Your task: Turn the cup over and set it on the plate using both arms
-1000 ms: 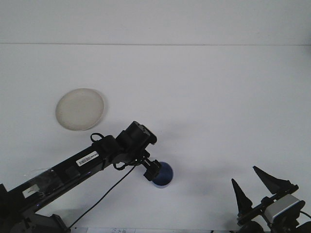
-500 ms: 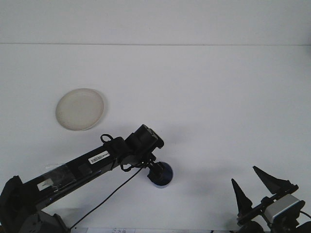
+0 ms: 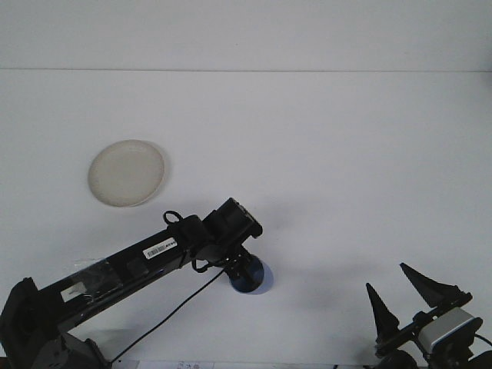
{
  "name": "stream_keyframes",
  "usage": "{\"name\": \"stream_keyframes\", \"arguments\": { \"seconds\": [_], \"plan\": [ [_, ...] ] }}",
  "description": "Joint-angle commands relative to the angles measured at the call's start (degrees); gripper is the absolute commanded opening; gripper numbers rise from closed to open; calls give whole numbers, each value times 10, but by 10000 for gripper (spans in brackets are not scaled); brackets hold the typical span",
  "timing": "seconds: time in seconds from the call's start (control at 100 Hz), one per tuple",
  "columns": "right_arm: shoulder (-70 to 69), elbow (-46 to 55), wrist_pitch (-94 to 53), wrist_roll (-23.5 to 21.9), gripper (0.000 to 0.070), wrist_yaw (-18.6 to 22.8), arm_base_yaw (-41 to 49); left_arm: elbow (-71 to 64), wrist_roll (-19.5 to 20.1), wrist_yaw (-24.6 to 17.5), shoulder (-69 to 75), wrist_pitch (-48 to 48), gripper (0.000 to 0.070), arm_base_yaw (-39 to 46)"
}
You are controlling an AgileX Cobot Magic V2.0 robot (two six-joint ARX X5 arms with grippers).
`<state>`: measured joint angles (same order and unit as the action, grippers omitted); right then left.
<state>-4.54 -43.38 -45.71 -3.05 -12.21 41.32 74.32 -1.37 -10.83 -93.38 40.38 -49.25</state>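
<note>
Cup [image 3: 252, 280]: blue, on the white table [image 3: 330, 154], near the front edge, midway across; mostly covered by the left gripper, only its right and lower side in view.
Plate [image 3: 126, 172]: pale, round, bare, well apart from the cup, up and to the left.
Left gripper [image 3: 241, 270]: set directly over the cup, wrist bent down onto it; fingers lost against the cup, so how wide they stand and whether they hold the cup cannot be told.
Right gripper [image 3: 401, 294]: low at the right front corner, fingers spread wide, holding nothing, well apart from the cup.
Step in hand: judged to be the left arm's grasp of the cup, ahead of the flip.
Doing it well: seat the fingers squarely across the cup wall before closing; lift straight so the cup does not skid; keep the turn slow and clear of the table; bring the right gripper in only once the cup is steady.
Hidden: the cup's rim and which way up it stands; the left fingertips; contact between fingers and cup.
Cut off: the right arm below the frame edge; the left arm's base at the lower left.
Hard to make out: the cup's shape under the dark wrist and cable.
</note>
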Motion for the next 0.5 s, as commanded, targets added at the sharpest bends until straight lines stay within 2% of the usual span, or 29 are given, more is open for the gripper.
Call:
{"name": "stream_keyframes", "arguments": {
  "seconds": [0.0,0.26,0.49],
  "plan": [
    [0,-4,4,-6,505,-1,5,35,8,0,-10,7,5,-3],
    [0,-4,4,-7,505,-1,5,149,29,7,10,86,5,10],
    [0,-4,3,-7,505,-1,5,216,42,78,87,157,5,70]
  ]
}}
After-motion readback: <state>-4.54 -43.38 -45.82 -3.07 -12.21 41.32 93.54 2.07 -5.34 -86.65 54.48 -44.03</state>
